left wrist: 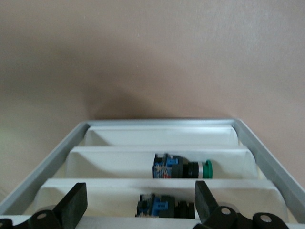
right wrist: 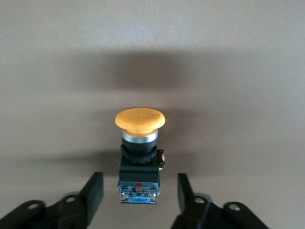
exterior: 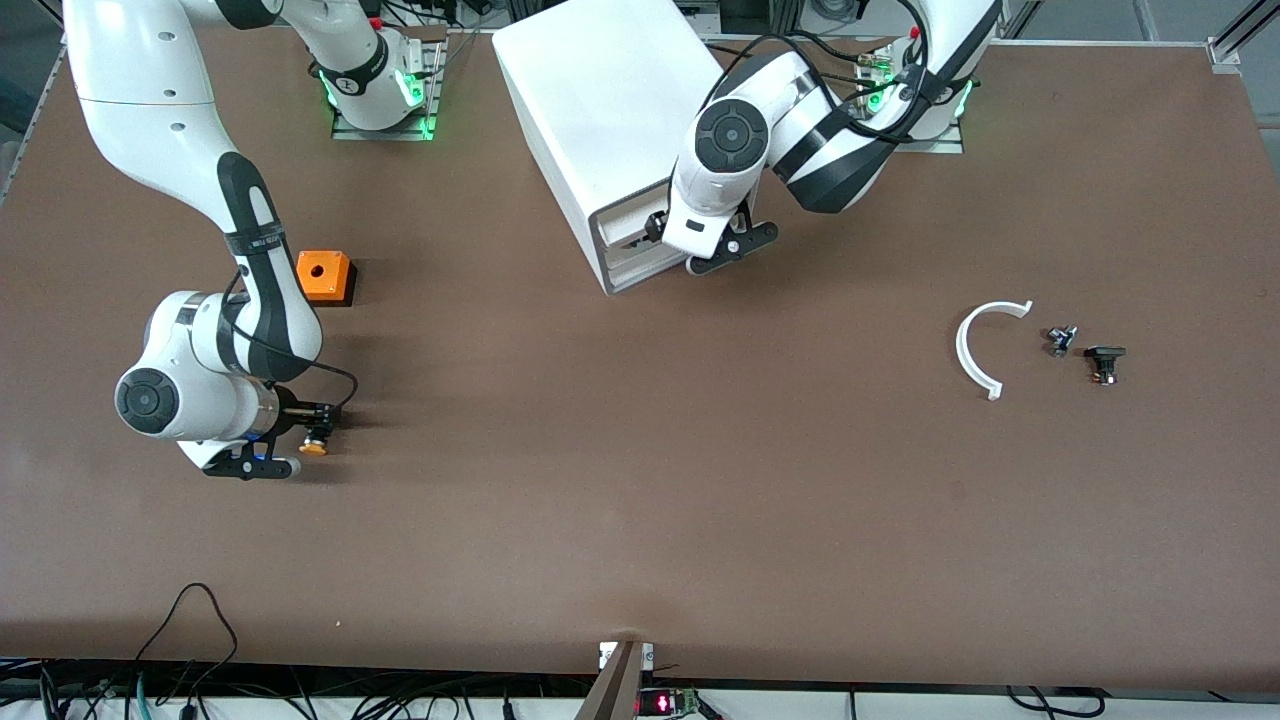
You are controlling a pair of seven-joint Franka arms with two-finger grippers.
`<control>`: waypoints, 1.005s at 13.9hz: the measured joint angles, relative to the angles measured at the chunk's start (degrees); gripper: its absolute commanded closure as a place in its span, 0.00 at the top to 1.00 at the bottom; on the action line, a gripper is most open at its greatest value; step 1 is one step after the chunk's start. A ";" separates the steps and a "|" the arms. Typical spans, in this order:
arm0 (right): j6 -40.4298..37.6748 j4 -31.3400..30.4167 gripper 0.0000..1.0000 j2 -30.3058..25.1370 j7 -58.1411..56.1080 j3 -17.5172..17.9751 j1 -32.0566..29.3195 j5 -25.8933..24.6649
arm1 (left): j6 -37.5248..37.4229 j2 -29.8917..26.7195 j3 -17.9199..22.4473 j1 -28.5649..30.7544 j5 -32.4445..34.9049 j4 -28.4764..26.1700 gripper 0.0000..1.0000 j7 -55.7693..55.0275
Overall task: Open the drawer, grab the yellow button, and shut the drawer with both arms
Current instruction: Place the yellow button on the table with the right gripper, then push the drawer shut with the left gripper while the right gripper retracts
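The button (right wrist: 139,143), with an orange-yellow cap and a black body, lies on its side on the table; it also shows in the front view (exterior: 315,444). My right gripper (right wrist: 139,187) is open, its fingers on either side of the button's back end and not touching it; it sits low near the right arm's end of the table (exterior: 312,420). My left gripper (left wrist: 140,191) is open at the front of the white cabinet (exterior: 600,120), over the highest drawer (left wrist: 109,198). That drawer is pulled out. My left gripper also shows in the front view (exterior: 653,226).
An orange cube with a hole (exterior: 323,275) stands farther from the front camera than the button. A white curved piece (exterior: 985,345), a small metal part (exterior: 1060,340) and a small black block (exterior: 1105,362) lie toward the left arm's end. The drawers hold other push-buttons, one with a green cap (left wrist: 183,168).
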 measured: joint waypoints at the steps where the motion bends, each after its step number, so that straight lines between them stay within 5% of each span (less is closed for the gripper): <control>1: 0.00 0.18 1.00 -0.98 0.00 0.00 0.01 0.00 | -0.31 0.06 -0.36 -0.01 -1.00 -0.02 1.00 0.00; 14: -14.07 0.57 1.00 -24.11 2.00 -0.72 0.57 -2.16 | -1.82 0.61 -0.86 0.31 -3.06 0.04 1.00 0.02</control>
